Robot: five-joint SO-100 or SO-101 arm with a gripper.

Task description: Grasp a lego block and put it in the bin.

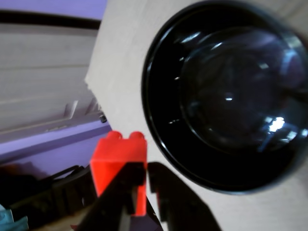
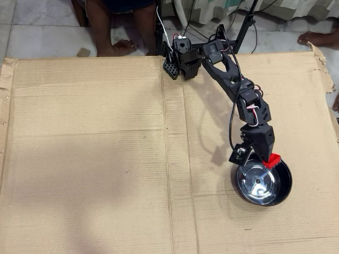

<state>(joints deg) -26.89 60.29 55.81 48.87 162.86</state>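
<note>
The overhead view looks straight down from high up on the whole sheet of brown corrugated cardboard point(image 2: 90, 159). The wrist view rides close behind the black two-finger gripper point(image 1: 144, 187), facing down. Both share the round glossy black bowl point(image 2: 286, 185).

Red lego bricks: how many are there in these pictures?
1. The lego block is pinched in the gripper above the near rim of the bin. None lies on the cardboard.

Arm point(image 2: 233, 79) stretched out from its base toward the bin point(image 2: 263, 182), gripper point(image 2: 271, 160) above bin's rim, clamped on the block point(image 2: 272, 161).
</note>
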